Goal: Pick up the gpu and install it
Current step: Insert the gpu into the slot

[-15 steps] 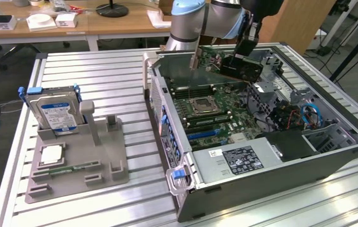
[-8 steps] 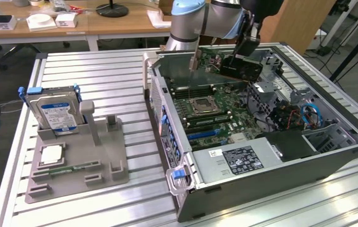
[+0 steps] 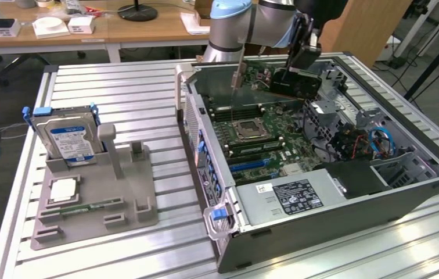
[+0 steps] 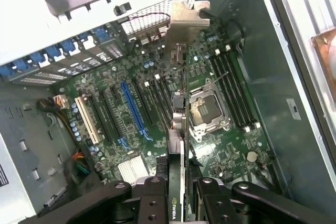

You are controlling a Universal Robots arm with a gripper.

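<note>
The gpu (image 3: 265, 95) hangs over the open computer case (image 3: 405, 192), a green card with a black cooler and a silver bracket (image 3: 239, 74) at its end. My gripper (image 3: 295, 74) is shut on its upper edge. In the wrist view the gpu (image 4: 179, 129) runs edge-on as a thin slab from between my gripper (image 4: 179, 195) fingers (image 4: 153, 195) out to the bracket (image 4: 187, 18). It hovers above the motherboard (image 4: 236, 150), between the blue expansion slot (image 4: 134, 109) and the processor socket (image 4: 208, 109), and touches neither.
Left of the case in the exterior view, a grey fixture (image 3: 130, 192) holds an upright hard drive (image 3: 68, 139), a processor chip (image 3: 63, 189) and a memory stick (image 3: 87, 206). The case holds a power supply (image 3: 297, 197), drive cages and cables (image 3: 363, 142).
</note>
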